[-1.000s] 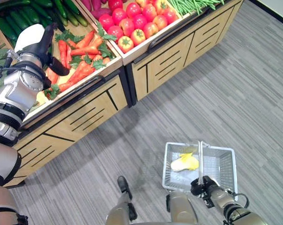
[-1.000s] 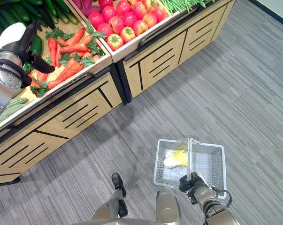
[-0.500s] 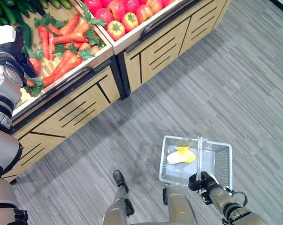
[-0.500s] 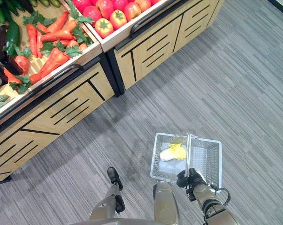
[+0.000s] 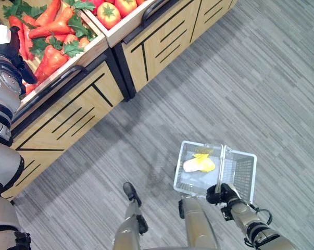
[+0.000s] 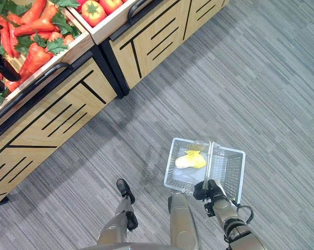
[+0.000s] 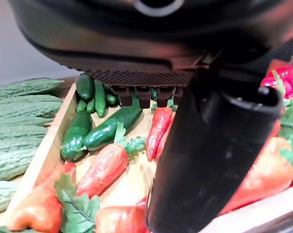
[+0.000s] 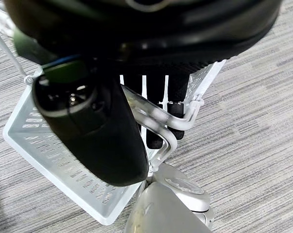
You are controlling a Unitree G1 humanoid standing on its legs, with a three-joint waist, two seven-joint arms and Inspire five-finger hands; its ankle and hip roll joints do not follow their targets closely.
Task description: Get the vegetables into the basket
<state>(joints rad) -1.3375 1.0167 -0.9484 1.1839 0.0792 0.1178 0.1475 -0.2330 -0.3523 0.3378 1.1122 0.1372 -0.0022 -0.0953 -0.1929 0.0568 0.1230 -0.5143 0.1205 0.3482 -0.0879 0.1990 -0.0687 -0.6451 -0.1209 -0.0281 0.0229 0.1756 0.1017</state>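
Wooden produce stand (image 5: 78,112) with carrots (image 5: 48,31), tomatoes (image 5: 109,13)

Orange carrots (image 5: 48,30), white basket (image 5: 243,174)

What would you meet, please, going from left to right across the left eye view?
Left hand → carrots → tomatoes → yellow item in the basket → right hand curled round the basket handle.

tomatoes (image 5: 109,14): cut by top edge | left hand (image 5: 10,44): fingers spread above carrots (image 5: 51,54)
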